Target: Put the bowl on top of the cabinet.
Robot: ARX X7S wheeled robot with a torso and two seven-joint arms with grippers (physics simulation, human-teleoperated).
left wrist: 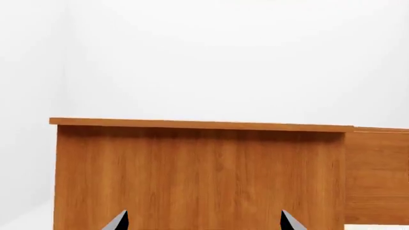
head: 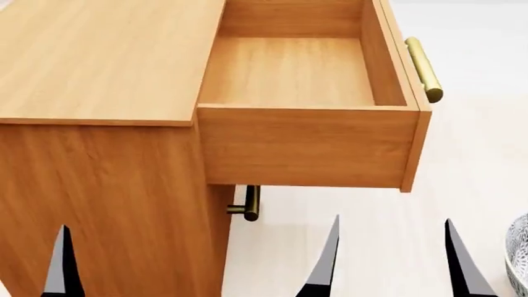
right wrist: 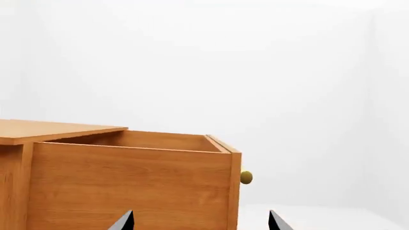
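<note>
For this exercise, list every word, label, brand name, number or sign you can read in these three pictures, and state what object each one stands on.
None: no readable text in any view.
The cabinet, its open drawer and the brass handle are plain.
The bowl shows only a dark floral pattern, no lettering.

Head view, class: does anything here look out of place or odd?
Two things. The cabinet's top drawer stands pulled fully out and empty. The bowl sits low on the floor at the view's right edge, mostly cut off, beside the right gripper, which holds nothing.
</note>
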